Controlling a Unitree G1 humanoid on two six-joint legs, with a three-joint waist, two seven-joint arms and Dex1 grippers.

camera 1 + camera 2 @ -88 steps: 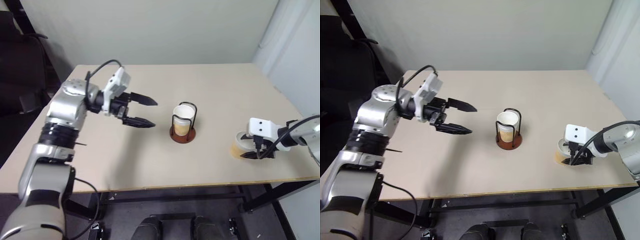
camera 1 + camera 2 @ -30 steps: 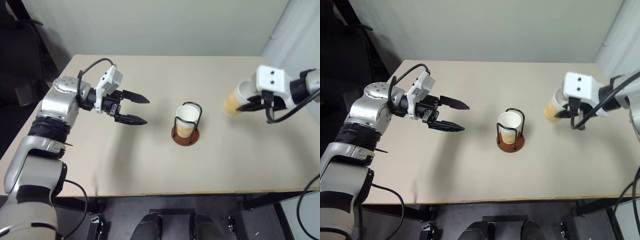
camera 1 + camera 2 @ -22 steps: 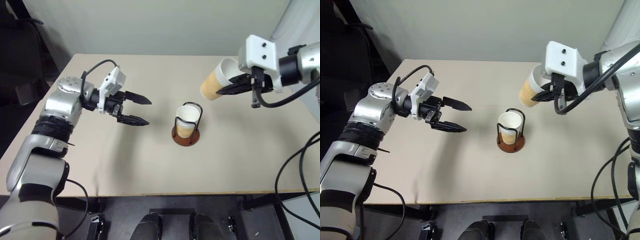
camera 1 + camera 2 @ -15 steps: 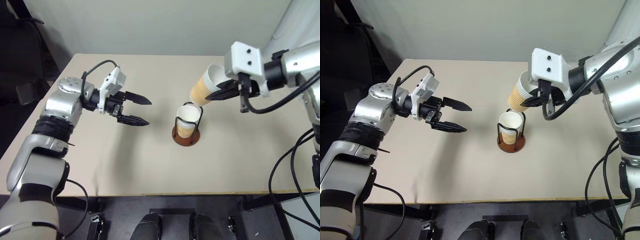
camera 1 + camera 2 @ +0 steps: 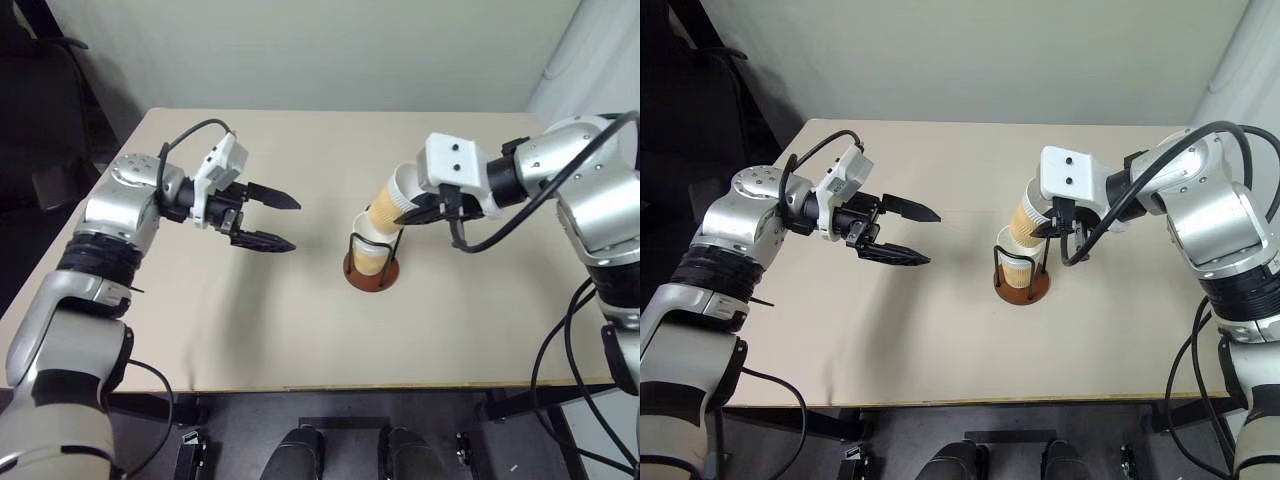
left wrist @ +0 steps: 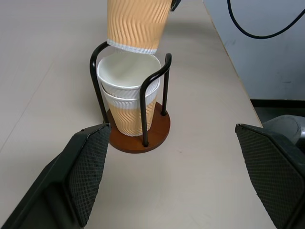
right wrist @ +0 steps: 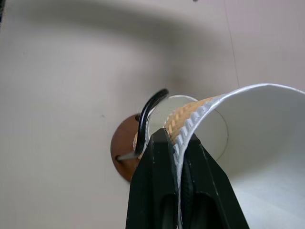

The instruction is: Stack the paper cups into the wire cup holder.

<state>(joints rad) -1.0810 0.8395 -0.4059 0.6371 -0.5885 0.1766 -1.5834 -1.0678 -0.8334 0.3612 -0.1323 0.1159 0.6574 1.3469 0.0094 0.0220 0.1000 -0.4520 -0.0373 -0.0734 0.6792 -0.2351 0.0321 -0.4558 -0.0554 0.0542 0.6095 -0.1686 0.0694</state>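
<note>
**Third cup held over the holder, ready to seat**

The right gripper (image 5: 1048,228) is clamped on the wall of a paper cup (image 5: 1024,219), one finger inside the rim and one outside, as the right wrist view shows plainly. This pinch on the wall leaves the cup's base free, which suits lowering it into another cup. The held cup is tilted, its mouth leaning toward the right arm and its base pointing down at the wire cup holder (image 5: 371,262).

The holder stands near the middle of the table (image 5: 300,330), upright on its reddish-brown disc. In the left wrist view two nested cups (image 6: 127,102) already sit inside the wire loops, and the held cup's base hangs just above the upper rim, slightly off toward one loop. Whether the base touches that rim cannot be told.

The left gripper (image 5: 272,220) hovers well apart from the holder on the robot's left, its fingers spread wide and empty, aimed across at the holder. It plays no part in the grip; in my judgement it is parked clear so as not to obstruct the approach.

Assessment: the task is near its end, with one cup left to seat. The tilt is the chief risk; the base could catch on a wire loop or on the nested rim unless the cup is brought upright and centred before it descends.
</note>
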